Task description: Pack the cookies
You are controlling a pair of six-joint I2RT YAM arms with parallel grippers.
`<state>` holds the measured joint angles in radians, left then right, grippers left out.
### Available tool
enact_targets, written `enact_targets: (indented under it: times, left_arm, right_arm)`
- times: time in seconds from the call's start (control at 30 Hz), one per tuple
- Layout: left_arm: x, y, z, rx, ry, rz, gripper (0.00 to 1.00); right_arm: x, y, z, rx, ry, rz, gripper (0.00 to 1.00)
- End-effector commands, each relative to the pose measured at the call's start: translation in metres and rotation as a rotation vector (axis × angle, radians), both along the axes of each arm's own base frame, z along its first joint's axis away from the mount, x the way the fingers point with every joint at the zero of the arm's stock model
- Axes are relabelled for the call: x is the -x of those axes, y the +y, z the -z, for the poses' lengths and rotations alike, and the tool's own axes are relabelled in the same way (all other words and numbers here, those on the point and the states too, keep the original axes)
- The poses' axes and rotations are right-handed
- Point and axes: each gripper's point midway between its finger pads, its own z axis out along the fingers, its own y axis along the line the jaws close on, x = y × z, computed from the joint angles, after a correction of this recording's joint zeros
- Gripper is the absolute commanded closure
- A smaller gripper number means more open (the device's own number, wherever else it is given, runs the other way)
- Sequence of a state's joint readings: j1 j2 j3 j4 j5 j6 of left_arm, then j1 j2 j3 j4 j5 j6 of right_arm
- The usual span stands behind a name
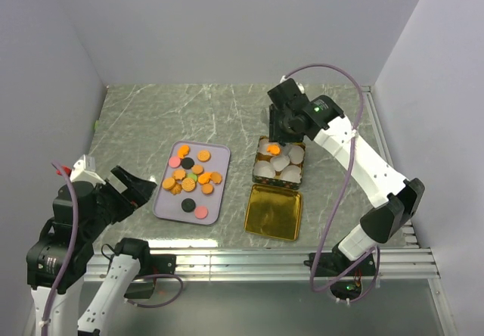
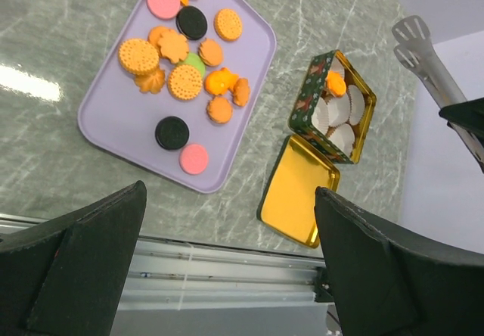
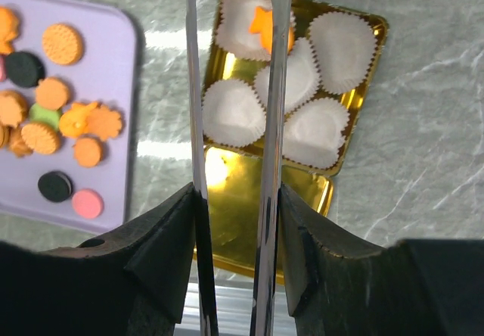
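Left gripper (image 1: 140, 187) fully spread, empty, off tray (image 1: 220, 151)'s near-left corner. Right gripper (image 3: 234, 207) clamps tongs (image 3: 195, 86), tips parted over tin (image 3: 378, 27)'s orange cookie (image 3: 261, 26). Marble table (image 1: 238, 124) strip separates tray, tin.

Left fingers (image 2: 98, 253) spread wide, arm raised; right fingers (image 3: 166, 245) pinch tongs (image 2: 414, 30).

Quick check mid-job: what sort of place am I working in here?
Probably a robot test cell, not a kitchen: plain white walls box in a marble-patterned table, an aluminium rail edges it, and cookies sit staged on a lilac tray.
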<state>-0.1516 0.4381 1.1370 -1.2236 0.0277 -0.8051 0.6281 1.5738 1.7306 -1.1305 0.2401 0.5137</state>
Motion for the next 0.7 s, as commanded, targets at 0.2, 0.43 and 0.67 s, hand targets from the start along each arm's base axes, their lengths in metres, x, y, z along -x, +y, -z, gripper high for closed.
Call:
enact_targets:
  times: [0.2,0.43,0.67]
  left_arm:
    - [-0.017,0.027,-0.022,-0.145,-0.074,-0.087,0.01]
    - [-0.028,0.065,-0.005,-0.255,-0.062,-0.281,0.01]
    - [0.001,0.087,-0.026,-0.304,-0.316,-0.35,0.01]
  right_arm:
    - [0.053,0.06,-0.021,-0.083,-0.011,-0.154,0.49]
    - [0.083,0.103,-0.001,-0.103,0.042,-0.269,0.49]
    - [0.099,0.147,0.023,-0.048,0.109,-0.382,0.48]
